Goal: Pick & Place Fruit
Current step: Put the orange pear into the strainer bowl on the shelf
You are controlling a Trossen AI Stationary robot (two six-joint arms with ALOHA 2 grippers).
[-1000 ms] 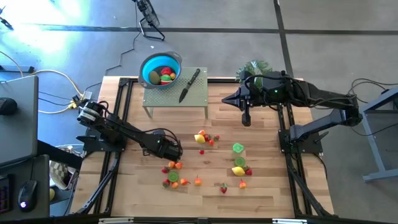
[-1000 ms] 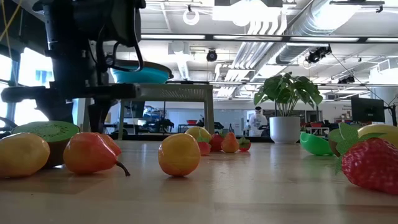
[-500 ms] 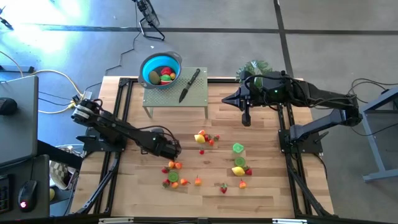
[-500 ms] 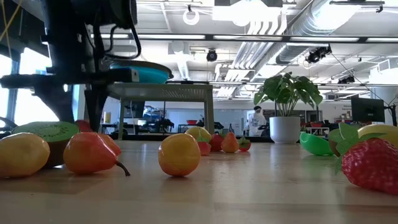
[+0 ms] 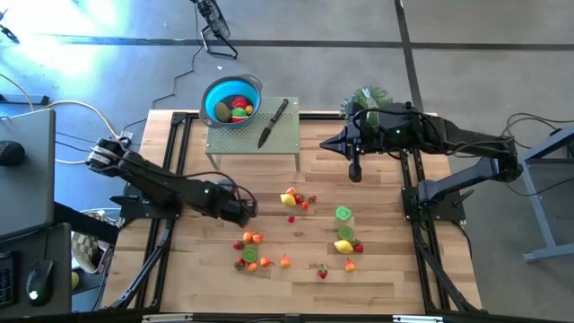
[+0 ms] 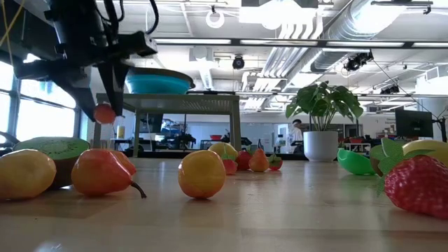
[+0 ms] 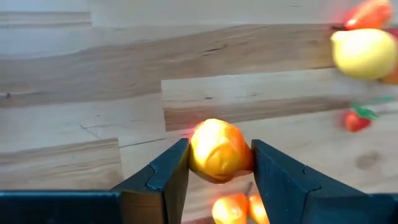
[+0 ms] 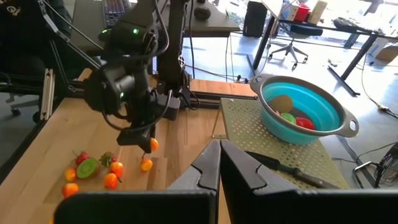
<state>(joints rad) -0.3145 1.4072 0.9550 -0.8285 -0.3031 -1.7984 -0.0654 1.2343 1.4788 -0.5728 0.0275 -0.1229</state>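
Left claw (image 7: 219, 163) pinches a small round orange toy fruit (image 7: 219, 151), lifted above the wooden counter (image 5: 377, 269) at nine o'clock; roundish, no clear long axis. Right claw (image 8: 219, 163) pressed together, hovering at one o'clock.

One bowl (image 5: 232, 103), one knife (image 5: 273, 123), one plant (image 6: 322, 105).

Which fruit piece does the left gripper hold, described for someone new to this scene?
Find the wooden table, then the left gripper above its left half. The orange fruit is pinched between its two dark fingers. Unlike the pieces lying on the wood below, it hangs clear of the table.
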